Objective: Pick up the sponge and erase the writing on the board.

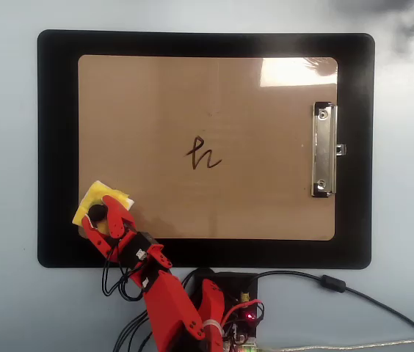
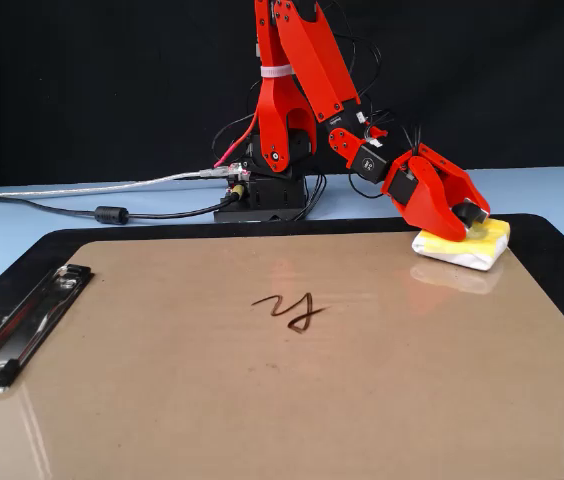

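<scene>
The yellow sponge (image 1: 106, 195) with a white underside lies at the near left corner of the tan board (image 1: 266, 198) in the overhead view, partly over the board's edge. In the fixed view the sponge (image 2: 462, 248) is at the far right corner of the board (image 2: 262, 400). My red gripper (image 1: 98, 215) reaches down onto it, jaws closed around the black knob on top; it also shows in the fixed view (image 2: 467, 215). The dark brown writing (image 1: 204, 155) sits in the middle of the board, well apart from the sponge, and shows in the fixed view too (image 2: 290, 310).
The board lies on a larger black mat (image 1: 56, 147). A silver clip (image 1: 324, 149) holds the board's right short edge in the overhead view. My arm's base (image 1: 222, 301) and its cables (image 1: 339, 290) lie just off the mat's near edge.
</scene>
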Robot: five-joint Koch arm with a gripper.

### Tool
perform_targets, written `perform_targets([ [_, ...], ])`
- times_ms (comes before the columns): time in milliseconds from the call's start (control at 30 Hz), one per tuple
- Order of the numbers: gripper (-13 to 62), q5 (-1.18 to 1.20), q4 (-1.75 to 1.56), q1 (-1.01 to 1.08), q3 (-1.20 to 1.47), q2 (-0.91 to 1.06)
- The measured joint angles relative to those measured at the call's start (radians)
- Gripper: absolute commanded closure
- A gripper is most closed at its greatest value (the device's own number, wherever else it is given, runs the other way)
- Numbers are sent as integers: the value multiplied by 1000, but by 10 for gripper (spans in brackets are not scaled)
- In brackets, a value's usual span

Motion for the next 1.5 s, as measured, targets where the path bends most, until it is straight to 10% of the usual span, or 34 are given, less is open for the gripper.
perform_targets([
  [433,574,11,75,75,-87,124],
  [800,574,-29,1370,853,-405,643],
  [1500,574,138,558,1068,-261,51],
])
